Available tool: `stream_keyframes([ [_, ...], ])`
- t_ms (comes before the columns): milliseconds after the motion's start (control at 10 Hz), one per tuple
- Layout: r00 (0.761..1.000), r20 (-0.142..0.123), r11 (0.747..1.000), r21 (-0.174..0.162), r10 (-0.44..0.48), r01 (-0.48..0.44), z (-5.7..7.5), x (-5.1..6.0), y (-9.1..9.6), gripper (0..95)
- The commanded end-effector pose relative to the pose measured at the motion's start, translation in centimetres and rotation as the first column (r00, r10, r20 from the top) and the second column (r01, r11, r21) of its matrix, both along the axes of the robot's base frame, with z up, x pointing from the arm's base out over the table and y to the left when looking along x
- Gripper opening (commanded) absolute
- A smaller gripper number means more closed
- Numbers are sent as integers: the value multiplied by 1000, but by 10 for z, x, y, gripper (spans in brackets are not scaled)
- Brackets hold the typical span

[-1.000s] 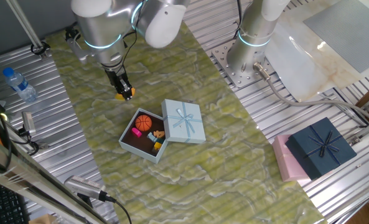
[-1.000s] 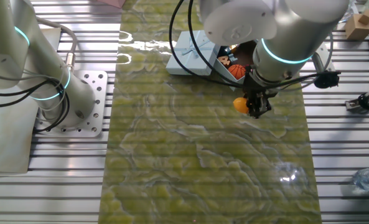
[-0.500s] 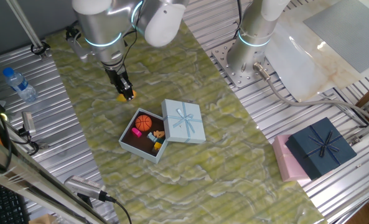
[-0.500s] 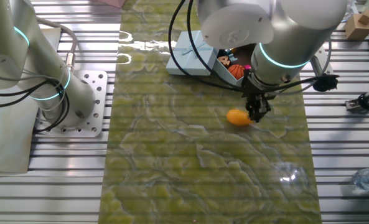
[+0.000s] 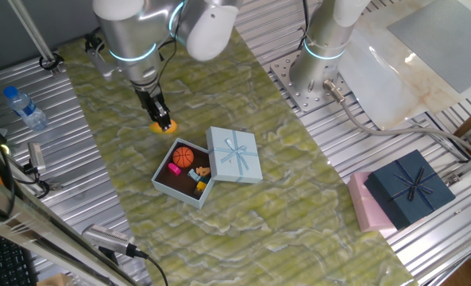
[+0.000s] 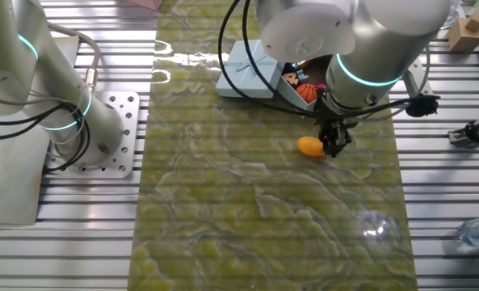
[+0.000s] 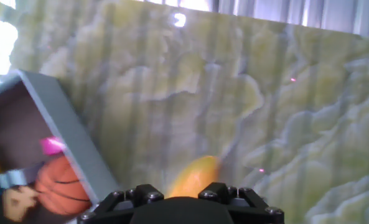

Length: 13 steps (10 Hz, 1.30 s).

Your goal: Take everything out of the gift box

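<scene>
The pale-blue gift box [image 5: 165, 185] stands open on the green mat, its bow lid [image 5: 235, 155] lying against its right side. Inside are an orange basketball [image 5: 183, 156], a magenta piece [image 5: 174, 168] and small yellow and orange bits [image 5: 201, 179]. The yellow-orange mango [image 5: 164, 125] lies on the mat just outside the box. My gripper [image 5: 159, 116] is open, low over the mat, right beside the mango [image 6: 308, 146]. The hand view shows the mango [image 7: 193, 177] close ahead, with the box wall [image 7: 66, 137] and the basketball [image 7: 60, 180] at the left.
A second arm's base [image 5: 318, 59] stands at the mat's far edge. A dark navy box with a bow [image 5: 406, 188] sits on a pink box [image 5: 364, 208] at the right. A water bottle [image 5: 25, 107] lies left of the mat.
The gripper held the mango above the mat a second ago. It has let it go, and the mango now lies on the mat beside the fingers.
</scene>
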<state>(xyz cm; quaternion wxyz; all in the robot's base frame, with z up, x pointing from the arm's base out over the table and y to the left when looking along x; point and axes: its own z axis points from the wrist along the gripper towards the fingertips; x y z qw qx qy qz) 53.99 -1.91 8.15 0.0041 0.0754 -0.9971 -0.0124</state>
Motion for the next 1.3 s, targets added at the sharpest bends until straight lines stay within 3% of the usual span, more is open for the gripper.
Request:
stream_keyframes([
  [100, 1000, -1, 1000, 4, -4, 4, 8, -1, 10, 570],
  [300, 1000, -2, 1000, 5, -19, 19, 23, 0, 31, 570],
  [500, 999, -4, 998, 28, -50, 50, 36, 5, 54, 570],
  [800, 997, -2, 995, 65, -75, 75, 36, 5, 74, 570],
  [1300, 995, 13, 994, 51, -102, 102, 29, -1, 108, 570],
])
